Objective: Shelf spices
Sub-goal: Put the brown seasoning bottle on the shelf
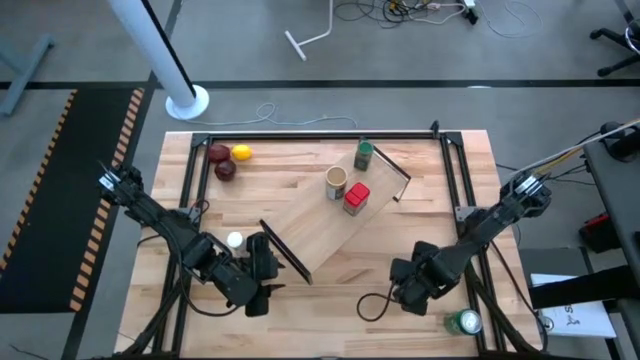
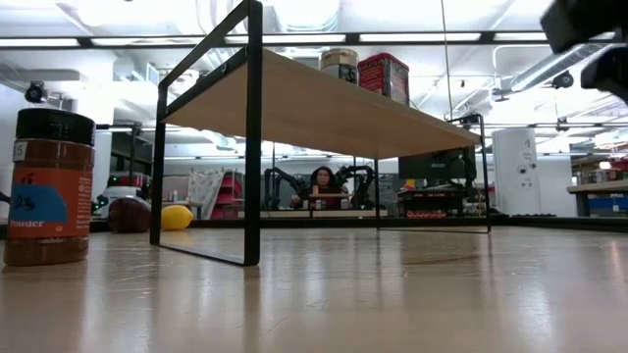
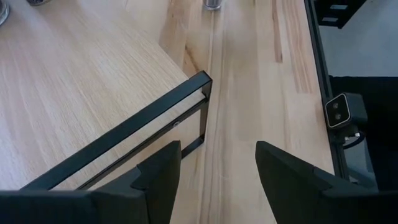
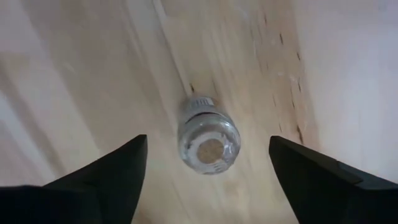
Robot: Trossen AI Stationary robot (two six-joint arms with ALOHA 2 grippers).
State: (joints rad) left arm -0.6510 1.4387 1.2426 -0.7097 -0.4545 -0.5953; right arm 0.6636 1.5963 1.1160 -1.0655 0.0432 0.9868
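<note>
The shelf [image 1: 325,222] stands slantwise in the middle of the table on black end rails. The green-lidded jar [image 1: 363,155], the tan cylindrical jar [image 1: 336,182] and the red boxy jar [image 1: 357,198] stand on it. The white-lidded jar [image 1: 234,241] stands on the table by my left arm. The black-lidded jar [image 2: 49,186] stands on the table at the left of the low view. My left gripper [image 3: 217,152] is open, just off the shelf's near-left rail [image 3: 155,118]. My right gripper [image 4: 207,140] is open above the tiny grey-lidded jar [image 4: 208,134], one finger on either side, apart from it.
Two red fruits [image 1: 218,152] [image 1: 226,169] and a yellow one [image 1: 241,153] lie at the table's far left. A green drink can [image 1: 465,322] stands at the near right corner. A black frame [image 1: 455,190] runs along the table's edges. A cable [image 1: 375,303] loops near my right gripper.
</note>
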